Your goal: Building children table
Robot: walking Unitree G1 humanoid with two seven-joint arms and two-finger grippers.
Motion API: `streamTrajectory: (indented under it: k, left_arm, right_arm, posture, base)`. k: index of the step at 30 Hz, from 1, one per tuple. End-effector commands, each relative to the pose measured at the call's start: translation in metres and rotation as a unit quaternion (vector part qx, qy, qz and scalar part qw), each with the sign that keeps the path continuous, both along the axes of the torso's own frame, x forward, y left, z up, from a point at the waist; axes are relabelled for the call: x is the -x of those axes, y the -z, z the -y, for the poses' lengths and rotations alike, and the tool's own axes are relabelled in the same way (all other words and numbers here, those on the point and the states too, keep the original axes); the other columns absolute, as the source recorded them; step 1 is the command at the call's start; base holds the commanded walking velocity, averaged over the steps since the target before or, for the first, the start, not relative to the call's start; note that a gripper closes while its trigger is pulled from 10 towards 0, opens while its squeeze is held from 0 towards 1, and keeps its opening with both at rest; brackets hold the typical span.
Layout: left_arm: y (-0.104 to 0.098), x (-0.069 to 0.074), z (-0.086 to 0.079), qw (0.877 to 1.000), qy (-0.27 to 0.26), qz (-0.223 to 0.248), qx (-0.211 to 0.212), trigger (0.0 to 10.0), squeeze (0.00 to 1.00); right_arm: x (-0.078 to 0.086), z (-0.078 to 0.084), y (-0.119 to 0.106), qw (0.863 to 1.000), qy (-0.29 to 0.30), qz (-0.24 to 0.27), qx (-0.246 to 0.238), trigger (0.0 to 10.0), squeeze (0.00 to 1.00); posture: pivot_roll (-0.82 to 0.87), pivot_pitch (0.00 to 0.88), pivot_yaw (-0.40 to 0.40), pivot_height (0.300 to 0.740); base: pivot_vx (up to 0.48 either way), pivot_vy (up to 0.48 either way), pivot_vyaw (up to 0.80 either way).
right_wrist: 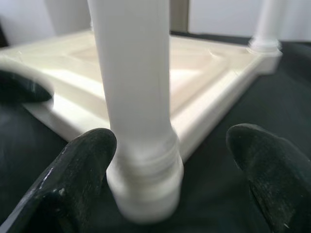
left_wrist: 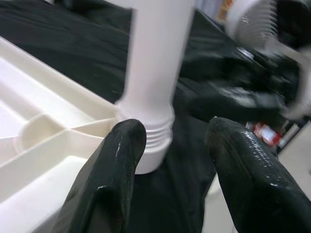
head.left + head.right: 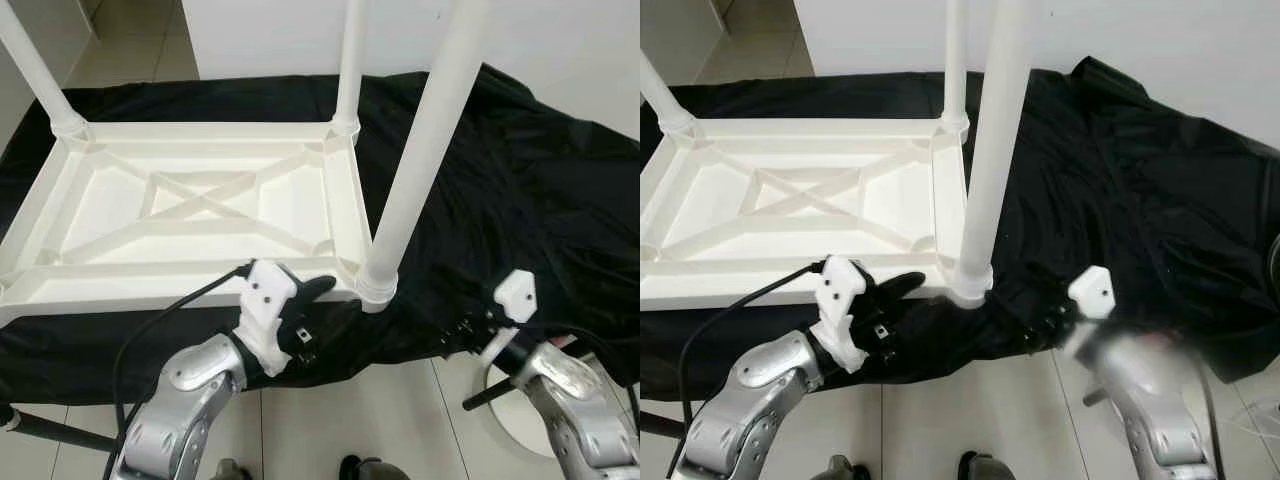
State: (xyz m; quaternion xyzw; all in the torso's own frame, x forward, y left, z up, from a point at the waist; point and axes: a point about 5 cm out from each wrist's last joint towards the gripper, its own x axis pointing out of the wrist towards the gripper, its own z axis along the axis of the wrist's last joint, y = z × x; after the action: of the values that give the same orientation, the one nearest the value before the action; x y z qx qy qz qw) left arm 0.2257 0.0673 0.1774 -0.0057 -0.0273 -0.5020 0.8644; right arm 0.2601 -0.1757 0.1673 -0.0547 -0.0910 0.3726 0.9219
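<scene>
The white plastic tabletop (image 3: 200,205) lies upside down in front of me on a black cloth (image 3: 520,190), its ribbed underside with the crossed braces facing up. Three legs are standing in their corner sockets: the near-right leg (image 3: 415,150), closest to me, the far-right leg (image 3: 350,60) behind it, and the far-left leg (image 3: 35,65). The near-left corner runs off the edge of my head views, so I cannot tell whether a fourth leg is in there (if it is not, that would be the one piece left).

My left gripper (image 3: 318,300) sits at the near edge of the tabletop, just beside the base of the near-right leg. In my left wrist view its two black fingers (image 2: 114,170) stand apart, with the threaded collar (image 2: 155,133) of that leg ahead of them, not clamped. My right gripper (image 3: 462,332) is low over the cloth on the other side of the same leg. In my right wrist view its fingers (image 1: 77,170) are spread wide, the leg's foot between them, and neither pad clearly touches it.

I judge the build mostly done: the legs I can see look seated and upright. What remains is likely confirming that near-right socket is tight, checking the unseen corner, and turning the table right way up.
</scene>
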Motion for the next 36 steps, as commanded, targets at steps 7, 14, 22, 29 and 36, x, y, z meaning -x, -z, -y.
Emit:
streamTrajectory:
  k: [7, 14, 22, 29, 36]
  left_arm:
    - [0.004, 0.001, 0.009, 1.0, 0.017, -0.022, 0.005, 10.0, 0.0]
    - [0.005, -0.001, 0.014, 1.0, 0.005, -0.022, 0.009, 10.0, 0.0]
    - [0.005, -0.004, 0.015, 1.0, -0.005, -0.015, 0.002, 10.0, 0.0]
    - [0.001, -0.011, 0.018, 1.0, -0.009, -0.006, 0.004, 10.0, 0.0]
    - [0.002, -0.016, 0.02, 1.0, -0.012, 0.009, -0.003, 10.0, 0.0]
  right_arm:
    - [-0.015, -0.017, 0.006, 0.998, -0.051, -0.025, 0.006, 10.0, 0.0]
    - [-0.03, -0.031, 0.008, 0.997, -0.076, -0.029, 0.002, 10.0, 0.0]
    - [-0.058, -0.025, 0.009, 0.998, -0.05, -0.034, 0.004, 10.0, 0.0]
    - [-0.077, -0.006, 0.005, 1.0, 0.003, -0.027, 0.014, 10.0, 0.0]
    - [-0.083, 0.007, 0.009, 0.998, 0.055, -0.013, 0.01, 10.0, 0.0]
  posture:
    - [-0.04, 0.127, -0.028, 0.74]
    - [-0.04, 0.125, -0.031, 0.74]
    - [-0.02, 0.103, -0.04, 0.74]
    - [-0.03, 0.091, -0.035, 0.74]
    - [-0.04, 0.073, -0.029, 0.74]
  base:
    - [0.0, 0.0, 0.0]
    - [0.0, 0.0, 0.0]
    - [0.0, 0.0, 0.0]
    - [0.0, 0.0, 0.0]
    - [0.0, 0.0, 0.0]
